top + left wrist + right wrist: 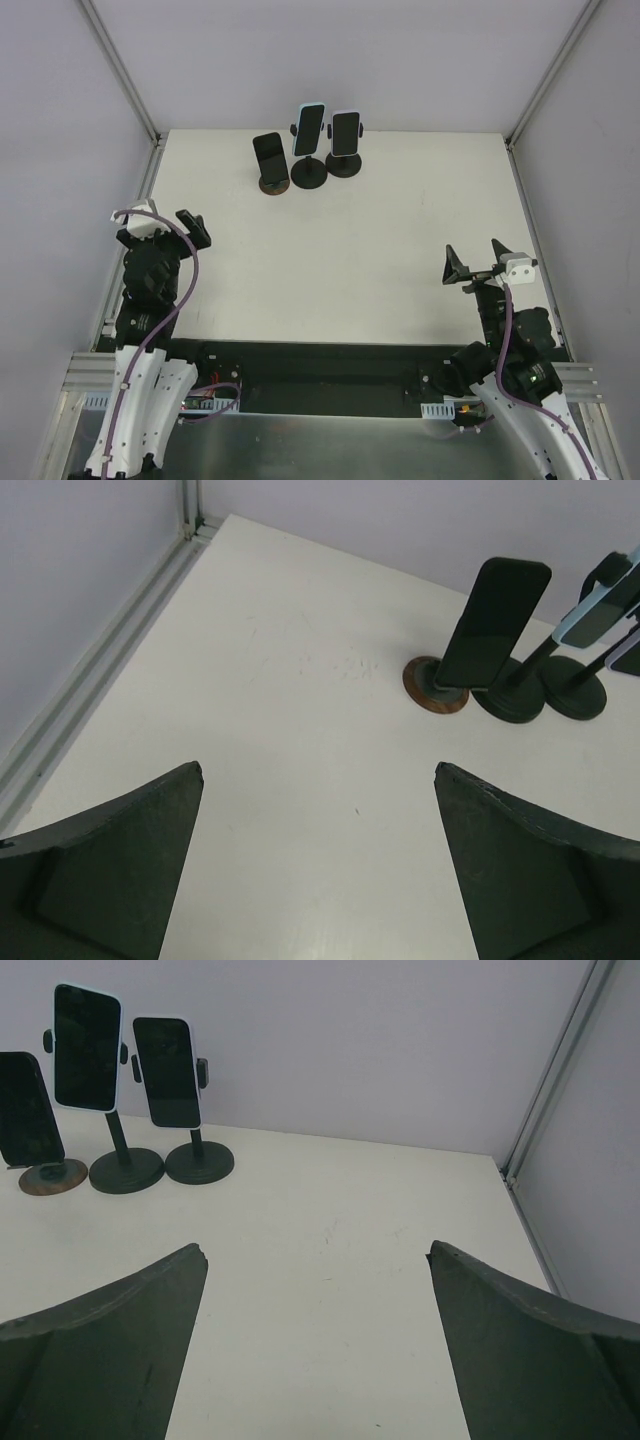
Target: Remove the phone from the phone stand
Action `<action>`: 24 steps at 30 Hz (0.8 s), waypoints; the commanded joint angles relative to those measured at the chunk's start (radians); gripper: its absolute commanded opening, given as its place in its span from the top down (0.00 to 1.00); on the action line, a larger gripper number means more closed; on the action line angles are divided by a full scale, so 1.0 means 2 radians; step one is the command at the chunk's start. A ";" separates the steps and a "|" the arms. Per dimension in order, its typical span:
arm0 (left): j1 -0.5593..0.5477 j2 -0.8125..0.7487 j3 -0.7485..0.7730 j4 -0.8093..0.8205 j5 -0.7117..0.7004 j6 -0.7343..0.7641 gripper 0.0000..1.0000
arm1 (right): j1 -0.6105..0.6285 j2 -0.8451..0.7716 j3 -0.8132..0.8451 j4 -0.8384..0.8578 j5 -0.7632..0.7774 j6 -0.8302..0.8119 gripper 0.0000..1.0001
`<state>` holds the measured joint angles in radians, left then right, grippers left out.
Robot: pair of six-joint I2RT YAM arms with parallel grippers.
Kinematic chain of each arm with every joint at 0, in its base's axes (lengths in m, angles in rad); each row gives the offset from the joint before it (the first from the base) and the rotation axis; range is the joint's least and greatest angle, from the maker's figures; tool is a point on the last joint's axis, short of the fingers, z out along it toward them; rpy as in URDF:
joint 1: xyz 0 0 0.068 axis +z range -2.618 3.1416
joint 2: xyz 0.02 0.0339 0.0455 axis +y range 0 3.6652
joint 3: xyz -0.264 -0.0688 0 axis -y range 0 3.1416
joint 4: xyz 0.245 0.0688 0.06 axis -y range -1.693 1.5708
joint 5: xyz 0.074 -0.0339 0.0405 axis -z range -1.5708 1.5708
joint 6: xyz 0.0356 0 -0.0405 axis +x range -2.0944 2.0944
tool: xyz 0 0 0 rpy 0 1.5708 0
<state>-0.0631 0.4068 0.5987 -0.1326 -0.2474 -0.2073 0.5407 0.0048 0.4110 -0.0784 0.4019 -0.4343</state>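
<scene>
At the far edge of the surface (400,220), three phones stand in one row, each on its own stand. The middle stand (309,174) has a round black base, and its clamp holds the blue phone (310,130) upright, screen dark. Just left of the middle stand, the dark phone (268,155) leans back on the brown stand (274,186). Just right of the middle stand, the third phone (345,132) sits in the clamp of the right stand (344,165), also black. Both grippers are well apart from the middle stand, toward the near side. The left gripper (193,228) has its fingers spread wide and holds nothing. The right gripper (474,262) is spread wide too, and nothing is between its fingers.
</scene>
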 commanded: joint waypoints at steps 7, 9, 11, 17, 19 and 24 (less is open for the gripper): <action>0.006 0.191 0.099 -0.003 0.085 -0.131 0.01 | -0.002 -0.090 -0.002 0.027 -0.021 0.009 0.04; 0.000 0.248 0.130 -0.002 0.091 -0.152 0.01 | -0.002 -0.091 -0.003 0.026 -0.023 0.012 0.04; -0.010 0.286 0.166 -0.002 0.079 -0.156 0.01 | -0.001 -0.092 -0.004 0.025 -0.028 0.015 0.04; -0.083 0.431 0.272 0.007 0.006 -0.122 0.01 | -0.001 -0.096 -0.002 0.023 -0.031 0.018 0.04; -0.105 0.459 0.292 0.025 -0.024 -0.113 0.01 | -0.001 -0.096 0.000 0.021 -0.031 0.019 0.04; -0.121 0.547 0.348 0.065 -0.043 -0.097 0.01 | 0.000 -0.097 0.002 0.018 -0.032 0.022 0.04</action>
<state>-0.2928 1.4086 1.1927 -0.0856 -0.2516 -0.4416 0.5400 0.0048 0.4030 -0.0761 0.3500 -0.4088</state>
